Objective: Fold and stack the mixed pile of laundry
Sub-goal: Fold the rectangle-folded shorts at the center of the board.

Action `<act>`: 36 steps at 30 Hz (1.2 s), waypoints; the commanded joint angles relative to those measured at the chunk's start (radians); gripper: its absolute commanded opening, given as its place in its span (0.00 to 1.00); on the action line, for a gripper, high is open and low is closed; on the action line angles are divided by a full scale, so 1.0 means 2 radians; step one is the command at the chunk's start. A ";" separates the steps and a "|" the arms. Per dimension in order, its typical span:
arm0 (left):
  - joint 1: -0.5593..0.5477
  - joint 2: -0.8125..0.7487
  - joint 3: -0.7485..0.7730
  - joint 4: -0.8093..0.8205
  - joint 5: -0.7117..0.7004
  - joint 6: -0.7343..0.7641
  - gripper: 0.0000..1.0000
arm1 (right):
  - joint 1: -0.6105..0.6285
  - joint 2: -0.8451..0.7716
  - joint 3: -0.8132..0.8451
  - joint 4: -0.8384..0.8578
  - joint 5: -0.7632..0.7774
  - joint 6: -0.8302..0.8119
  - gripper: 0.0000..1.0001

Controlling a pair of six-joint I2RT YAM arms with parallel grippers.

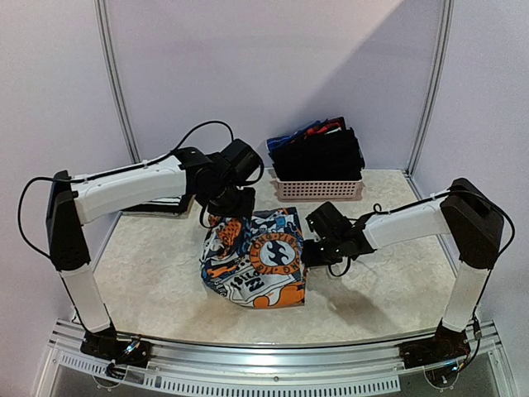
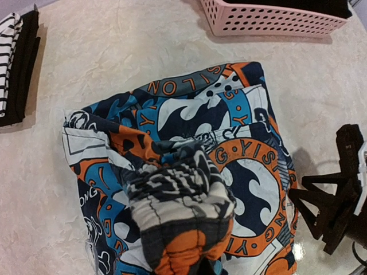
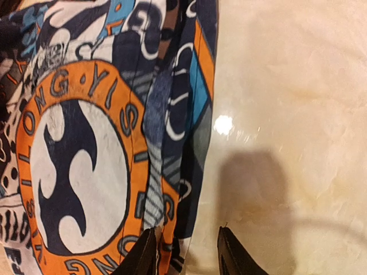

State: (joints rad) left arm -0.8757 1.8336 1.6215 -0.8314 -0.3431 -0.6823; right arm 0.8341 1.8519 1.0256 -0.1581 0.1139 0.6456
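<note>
A blue-orange-white-black printed garment (image 1: 256, 256) lies partly folded in the middle of the table. My left gripper (image 1: 225, 207) is at its far left corner, shut on a bunched-up fold of the print (image 2: 183, 212) that hides its fingers in the left wrist view. My right gripper (image 1: 310, 248) sits low at the garment's right edge (image 3: 189, 114). Its jaws (image 3: 189, 255) stand apart, with the cloth edge lying by the left finger (image 3: 143, 255) and nothing pinched. More of the laundry pile, black garments (image 1: 318, 153) with blue and red bits (image 1: 306, 130), fills the basket.
The pink latticed basket (image 1: 318, 190) stands at the back of the table, right of centre, and shows in the left wrist view too (image 2: 275, 20). A folded stack of striped and black garments (image 2: 14, 63) lies at the back left. White booth walls close in the table.
</note>
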 commanded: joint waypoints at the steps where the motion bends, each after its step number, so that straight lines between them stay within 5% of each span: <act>1: -0.008 0.015 0.015 0.017 0.000 -0.008 0.00 | -0.010 0.001 0.006 0.031 -0.033 -0.012 0.37; 17: -0.030 0.056 0.076 0.005 0.001 -0.023 0.00 | -0.011 0.045 0.009 0.059 -0.079 -0.008 0.18; 36: -0.055 0.149 0.162 -0.016 -0.007 -0.032 0.00 | -0.011 0.010 -0.014 0.052 -0.069 -0.009 0.19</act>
State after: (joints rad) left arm -0.9817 2.0922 1.9087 -0.8539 -0.3527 -0.7364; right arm 0.8112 1.9137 1.0309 -0.0189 -0.0330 0.6273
